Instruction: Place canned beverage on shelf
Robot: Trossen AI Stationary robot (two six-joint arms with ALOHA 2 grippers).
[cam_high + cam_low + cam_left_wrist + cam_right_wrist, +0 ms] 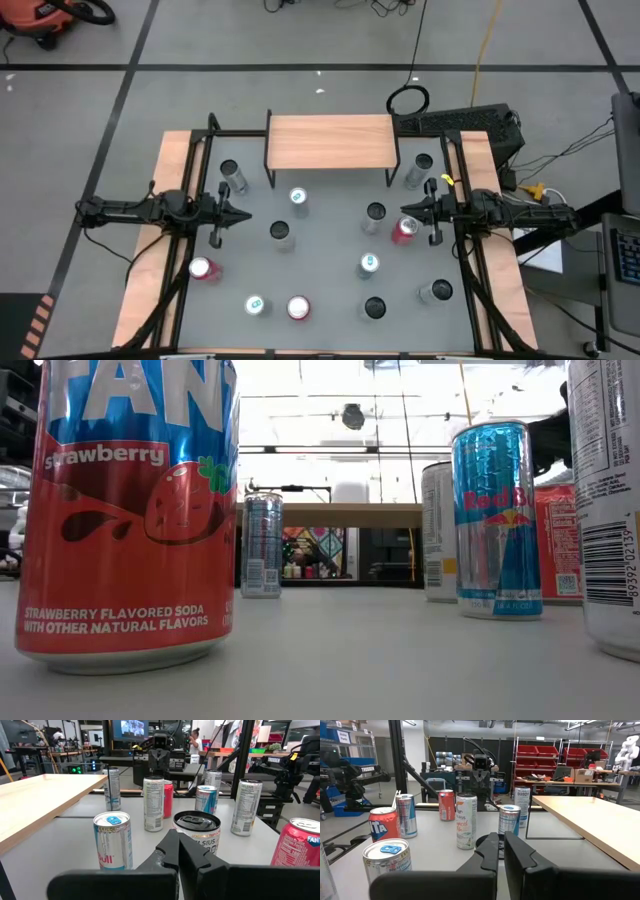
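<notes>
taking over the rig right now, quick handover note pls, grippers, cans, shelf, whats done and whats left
Left gripper: shut, empty, at the table's left side.
Right gripper: shut, empty, at the right side, close beside a red can.
Shelf: at the far middle of the table, its wooden top bare.
Cans: all standing on the grey table, scattered; one blue-top can stands just in front of the shelf.
Done: nothing placed yet.
Left: grasp a can and set it on the shelf.

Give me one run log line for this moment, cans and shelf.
stage: not started | shelf: top bare | cans: all upright on table | left tool: shut, holding nothing | right tool: shut, holding nothing
</notes>
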